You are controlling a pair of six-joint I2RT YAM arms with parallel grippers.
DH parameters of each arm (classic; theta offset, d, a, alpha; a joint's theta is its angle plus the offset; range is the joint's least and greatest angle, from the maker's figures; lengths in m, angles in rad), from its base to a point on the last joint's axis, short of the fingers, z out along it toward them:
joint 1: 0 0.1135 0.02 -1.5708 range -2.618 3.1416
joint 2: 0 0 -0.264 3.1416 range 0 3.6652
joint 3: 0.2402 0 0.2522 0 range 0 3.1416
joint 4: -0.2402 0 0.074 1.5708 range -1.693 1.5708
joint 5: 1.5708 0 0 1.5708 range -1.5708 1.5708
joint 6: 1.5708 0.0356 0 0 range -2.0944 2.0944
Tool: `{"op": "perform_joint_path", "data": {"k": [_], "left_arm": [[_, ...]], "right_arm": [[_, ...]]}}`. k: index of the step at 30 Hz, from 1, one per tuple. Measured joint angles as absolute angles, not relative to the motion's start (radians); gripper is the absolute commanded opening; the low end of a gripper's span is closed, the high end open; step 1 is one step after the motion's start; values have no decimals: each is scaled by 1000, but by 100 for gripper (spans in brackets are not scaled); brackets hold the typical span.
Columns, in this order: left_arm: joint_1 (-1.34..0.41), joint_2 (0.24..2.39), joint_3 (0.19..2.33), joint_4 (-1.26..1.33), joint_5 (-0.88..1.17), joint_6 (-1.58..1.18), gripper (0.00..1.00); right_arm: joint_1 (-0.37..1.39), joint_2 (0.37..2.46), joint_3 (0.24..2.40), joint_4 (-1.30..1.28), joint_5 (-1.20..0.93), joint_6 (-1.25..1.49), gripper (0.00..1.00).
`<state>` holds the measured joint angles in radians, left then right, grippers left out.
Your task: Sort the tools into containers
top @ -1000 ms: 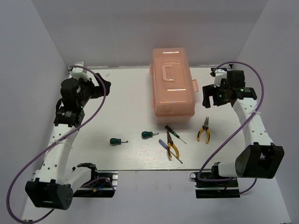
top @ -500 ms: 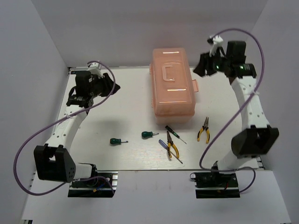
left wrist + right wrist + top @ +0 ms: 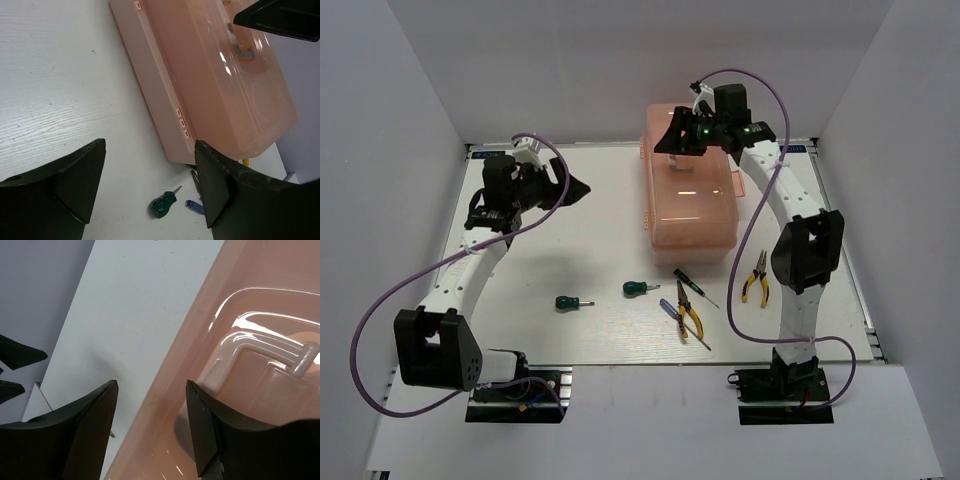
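The salmon-pink toolbox [image 3: 686, 200] stands closed at the back middle of the table. My right gripper [image 3: 671, 141] is open and empty, hovering over the lid's left edge by the moulded handle [image 3: 270, 352]; the lid [image 3: 260, 405] fills the right part of the right wrist view under the gripper [image 3: 152, 382]. My left gripper [image 3: 578, 188] is open and empty, above the table left of the toolbox [image 3: 215, 85]; it shows in its wrist view [image 3: 150, 144]. In front of the box lie two green screwdrivers [image 3: 574, 302] [image 3: 634, 289], a thin dark screwdriver [image 3: 693, 286], a blue-handled screwdriver [image 3: 669, 308] and two yellow-handled pliers [image 3: 690, 318] [image 3: 756, 277].
White walls close in the table on the left, back and right. One green screwdriver [image 3: 163, 204] and the blue handle [image 3: 194, 206] show in the left wrist view near the toolbox's front corner.
My right arm has swung from the right side of the table leftward to over the toolbox lid. My left arm came down and reached toward the toolbox. The tools have not moved.
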<state>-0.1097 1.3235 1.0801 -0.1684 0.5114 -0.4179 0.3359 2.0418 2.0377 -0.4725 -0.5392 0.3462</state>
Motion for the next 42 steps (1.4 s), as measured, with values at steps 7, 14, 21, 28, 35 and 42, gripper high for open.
{"op": "perform_joint_path", "data": {"k": [7,14,21,28,35,42], "left_arm": [[-110,1320,1057,-147,537,-439,82],[-110,1322,1057,-126,556,-446,82],[-110,1336,1057,-115,572,-446,82],[-110,1353,1061,-103,586,-453,82],[-110,1355,1069,-81,601,-464,82],[-113,1393,1168,6,665,-509,82]], "right_arm": [[371,2017,1996,-474,-378,357,63],[426,1968,1955,-502,-205,311,63],[469,1954,1941,-524,-74,268,63],[472,1952,1933,-534,-27,265,63],[465,1957,1942,-548,-51,289,64],[410,1975,1943,-516,-246,390,61]]}}
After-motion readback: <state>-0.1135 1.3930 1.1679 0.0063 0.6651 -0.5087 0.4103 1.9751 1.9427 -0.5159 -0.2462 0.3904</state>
